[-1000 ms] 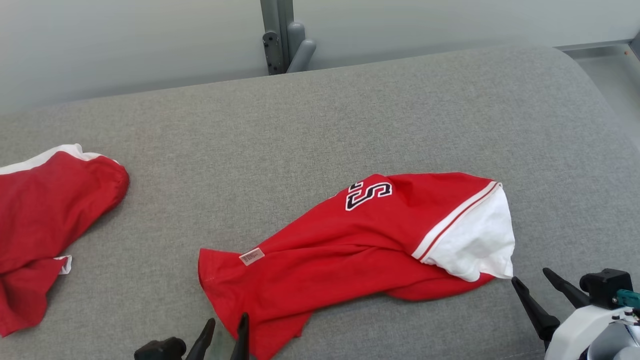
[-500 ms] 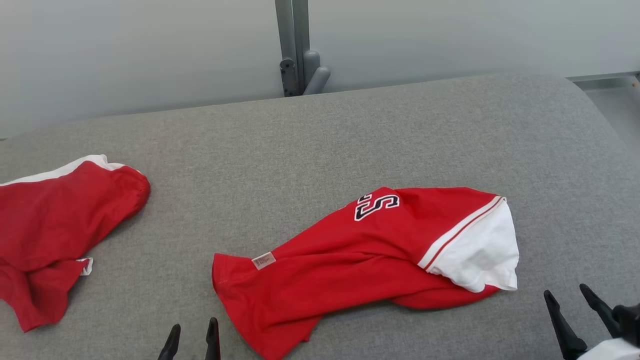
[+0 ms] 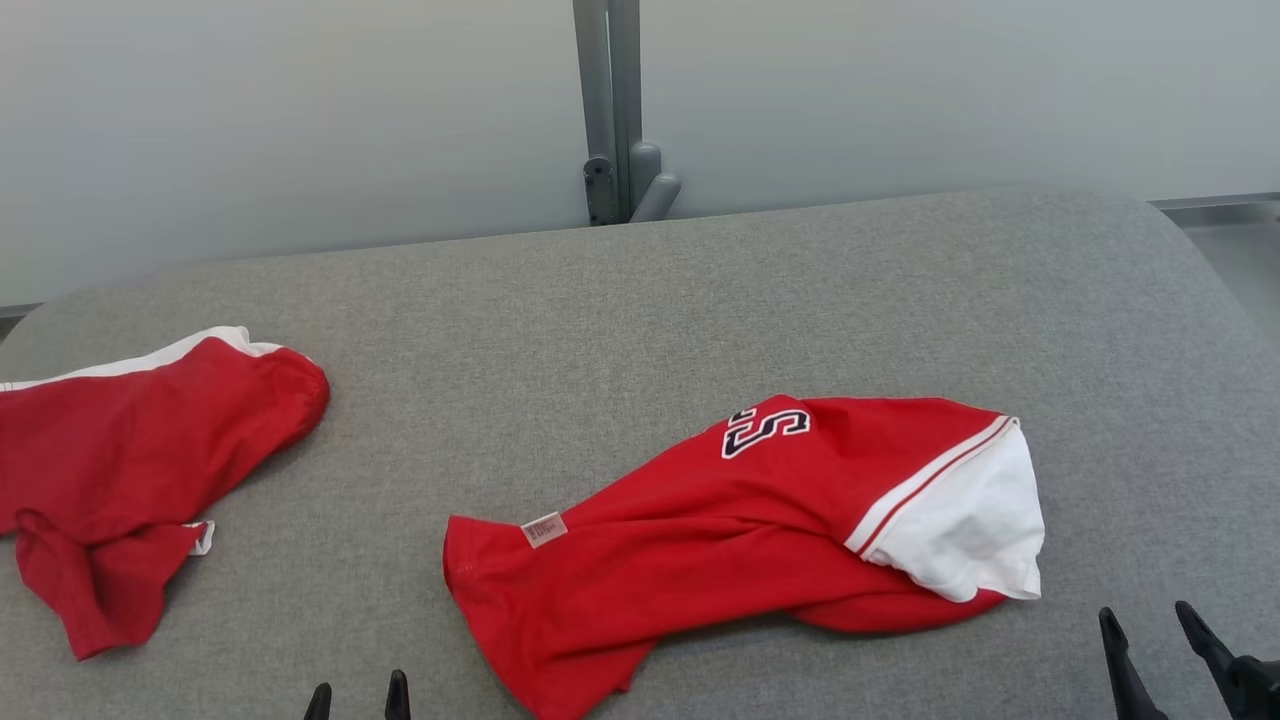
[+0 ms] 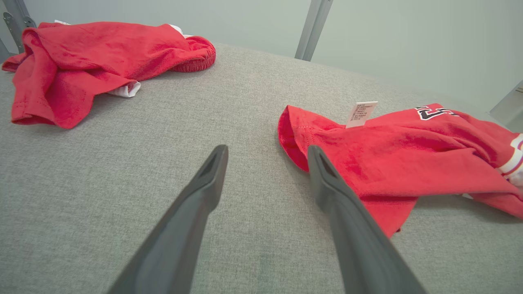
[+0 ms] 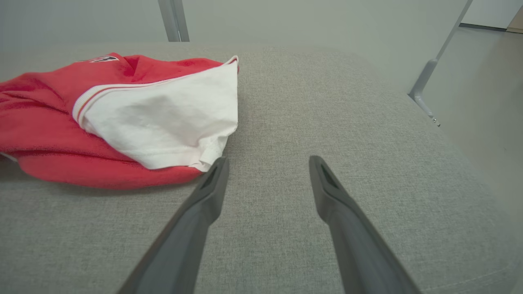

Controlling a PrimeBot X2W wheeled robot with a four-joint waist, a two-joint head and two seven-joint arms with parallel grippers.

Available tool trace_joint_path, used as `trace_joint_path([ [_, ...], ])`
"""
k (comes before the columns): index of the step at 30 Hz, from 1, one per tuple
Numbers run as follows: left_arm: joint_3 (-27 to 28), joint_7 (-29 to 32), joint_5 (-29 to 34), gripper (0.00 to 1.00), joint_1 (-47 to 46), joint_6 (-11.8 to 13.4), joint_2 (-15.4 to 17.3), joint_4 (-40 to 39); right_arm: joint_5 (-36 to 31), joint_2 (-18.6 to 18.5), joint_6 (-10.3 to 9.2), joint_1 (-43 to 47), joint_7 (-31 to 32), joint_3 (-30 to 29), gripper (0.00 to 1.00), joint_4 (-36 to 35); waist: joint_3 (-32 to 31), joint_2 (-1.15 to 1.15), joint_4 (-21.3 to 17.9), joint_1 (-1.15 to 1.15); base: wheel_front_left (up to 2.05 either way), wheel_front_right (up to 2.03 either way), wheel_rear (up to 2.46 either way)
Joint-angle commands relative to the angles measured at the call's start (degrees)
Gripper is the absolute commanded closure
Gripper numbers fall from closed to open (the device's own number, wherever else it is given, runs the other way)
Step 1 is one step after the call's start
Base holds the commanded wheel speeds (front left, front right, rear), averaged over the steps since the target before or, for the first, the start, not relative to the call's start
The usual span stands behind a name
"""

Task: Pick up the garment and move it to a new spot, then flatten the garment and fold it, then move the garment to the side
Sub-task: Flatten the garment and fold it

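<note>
Red jersey (image 3: pixel 740 540) crumpled on bench (image 3: pixel 600 320). My left gripper (image 3: pixel 358 695), right gripper (image 3: pixel 1145 618) both apart, empty. Best grab hem (image 3: pixel 470 575) and white sleeve (image 3: pixel 960 530), lift together.

Right gripper (image 5: pixel 267 160): two long dark fingers spread wide, nothing between them, above grey woven fabric surface (image 5: pixel 327 102). Crumpled red cloth garment (image 5: pixel 49 106) lies to the left. Its white sleeve (image 5: pixel 163 122) ends just beside the left fingertip; contact unclear.
</note>
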Motion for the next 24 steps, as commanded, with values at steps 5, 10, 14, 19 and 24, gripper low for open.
trace_joint_path([
  [5, 1.20, -0.84, 1.00, 0.00, 0.07, -0.94, -0.50, 1.62, -1.86, 1.67, -0.04, 1.15, -0.27, -1.22, 0.00, -2.41, -0.28, 0.00, 0.03, 0.00, 0.00, 0.00, 0.00],
  [10, 1.94, -0.95, 1.52, 0.00, -1.06, -1.55, -1.30, 2.04, -2.59, 1.42, -0.04, 0.63, -0.28, -0.85, 0.00, -3.40, 0.05, 0.00, -0.05, 0.00, 0.00, 0.00, 0.00],
  [14, 1.83, -0.96, 1.38, 0.00, -2.88, -1.69, -2.29, 2.22, -1.70, 0.94, -0.04, -0.59, -0.28, 0.50, 0.00, -2.88, 0.74, 0.00, -0.35, 0.00, 0.00, 0.00, 0.00],
  [19, -0.02, 2.79, 1.29, 0.00, -6.60, -1.70, -2.84, 4.27, 0.80, -0.88, -0.04, -4.57, 2.30, 3.70, 0.00, 0.22, 2.10, 0.00, -1.25, 0.00, 0.00, 0.00, 0.00],
  [24, -0.48, 6.02, 1.67, 0.00, -10.99, -0.47, -3.21, 5.73, 4.52, -1.74, -0.05, -10.50, 5.32, 7.21, 0.00, 3.33, 4.31, 0.00, -2.37, 0.00, 0.00, 0.00, 0.00],
])
